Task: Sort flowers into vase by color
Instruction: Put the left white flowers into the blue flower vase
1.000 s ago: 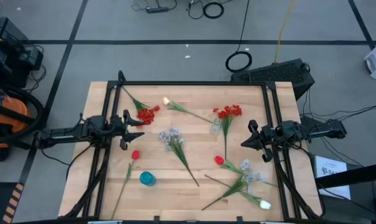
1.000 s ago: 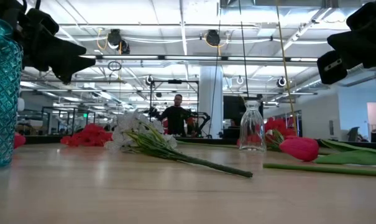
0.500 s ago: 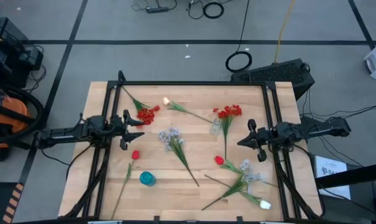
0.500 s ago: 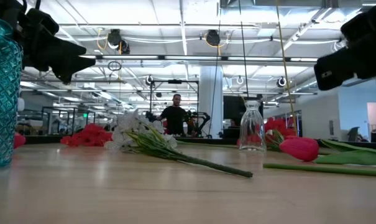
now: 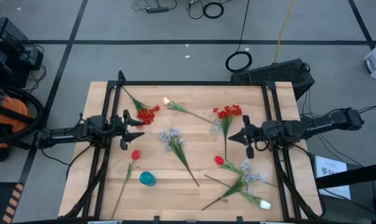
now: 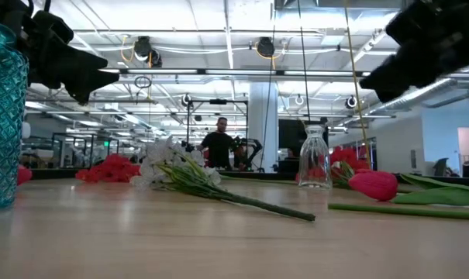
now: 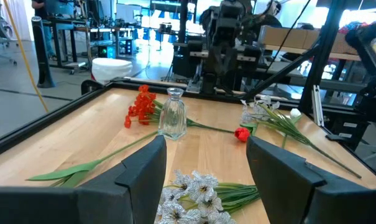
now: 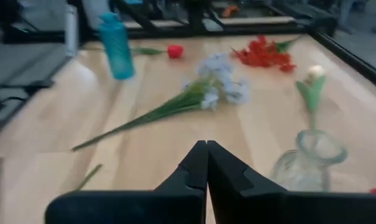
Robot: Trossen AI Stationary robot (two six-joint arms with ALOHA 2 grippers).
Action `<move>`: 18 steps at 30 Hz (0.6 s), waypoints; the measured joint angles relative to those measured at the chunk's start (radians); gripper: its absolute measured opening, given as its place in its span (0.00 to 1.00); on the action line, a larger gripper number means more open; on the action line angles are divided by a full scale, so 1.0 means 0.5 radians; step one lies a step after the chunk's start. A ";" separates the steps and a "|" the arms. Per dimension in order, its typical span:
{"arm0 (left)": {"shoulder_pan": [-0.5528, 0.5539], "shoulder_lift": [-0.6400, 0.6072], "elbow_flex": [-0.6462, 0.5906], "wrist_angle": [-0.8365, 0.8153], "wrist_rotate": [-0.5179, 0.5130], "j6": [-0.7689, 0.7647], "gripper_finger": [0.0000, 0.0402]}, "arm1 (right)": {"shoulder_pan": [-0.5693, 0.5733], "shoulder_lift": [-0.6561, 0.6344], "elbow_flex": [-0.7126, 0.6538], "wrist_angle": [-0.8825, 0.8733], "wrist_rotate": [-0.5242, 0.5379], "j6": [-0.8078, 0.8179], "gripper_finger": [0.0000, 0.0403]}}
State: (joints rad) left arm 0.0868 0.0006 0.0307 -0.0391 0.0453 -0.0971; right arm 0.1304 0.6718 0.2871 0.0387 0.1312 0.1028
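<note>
Long-stemmed flowers lie flat on the wooden table [image 5: 113,99]: red clusters [image 5: 148,114] [image 5: 229,112], pale blue-white sprays [image 5: 170,138] [image 5: 250,177], red tulips [image 5: 135,154] [image 5: 219,160], cream tulips [image 5: 166,100] [image 5: 265,204]. A clear vase [image 5: 216,127] and a teal vase [image 5: 147,178] stand upright. My left gripper [image 5: 140,130] hovers open beside the left red cluster. My right gripper [image 5: 232,137] is shut, in the air just right of the clear vase [image 8: 309,158]. The left wrist view shows open fingers [image 7: 144,180] over a spray [image 7: 194,199].
A black frame [image 5: 194,83] runs along the table's far edge and down both sides. Bare wood lies between the teal vase and the right-hand flowers. A person [image 6: 218,147] stands far behind the table. Cables and an orange vacuum [image 5: 4,115] sit on the floor.
My right gripper has moved toward the table's left, closing in on the clear vase, with its arm reaching farther over the table. My left arm and all the flowers and vases have stayed put.
</note>
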 joint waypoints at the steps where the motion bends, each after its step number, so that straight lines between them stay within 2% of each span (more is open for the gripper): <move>1: 0.000 0.000 0.000 0.000 0.001 0.000 0.57 | -0.004 0.070 0.073 -0.065 0.036 -0.002 0.00; 6: 0.000 0.000 0.000 0.000 0.000 0.000 0.57 | -0.023 0.457 0.518 -0.435 0.206 0.092 0.00; 11: 0.000 0.000 -0.001 0.000 0.001 0.000 0.57 | -0.045 0.906 1.043 -0.804 0.363 0.386 0.00; 18: 0.000 0.000 0.000 0.000 0.000 -0.001 0.57 | -0.090 1.563 1.819 -1.197 0.369 0.611 0.00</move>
State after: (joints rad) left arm 0.0868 0.0006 0.0307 -0.0391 0.0452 -0.0975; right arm 0.0852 1.4531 1.1966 -0.5599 0.3157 0.4084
